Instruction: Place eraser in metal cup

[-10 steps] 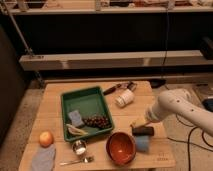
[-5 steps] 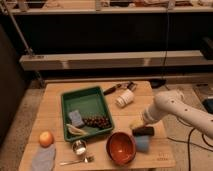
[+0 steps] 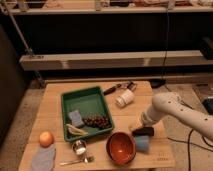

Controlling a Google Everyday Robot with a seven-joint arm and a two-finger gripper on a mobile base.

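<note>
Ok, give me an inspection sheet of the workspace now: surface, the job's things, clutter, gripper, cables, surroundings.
Surface: wooden table, crowded.
Job's things: black eraser at the gripper, right of the bowl; lying on the table, not held. Metal cup upright at front left, below the tray, well apart from the eraser.
Clutter: green tray holding a blue sponge and grapes; white bottle on its side; red-brown bowl; orange fruit; grey cloth; fork.
Gripper: gripper low over the table's front right, at the eraser.
Cables: dark cable hanging behind the table.
Surroundings: long shelf behind.
</note>
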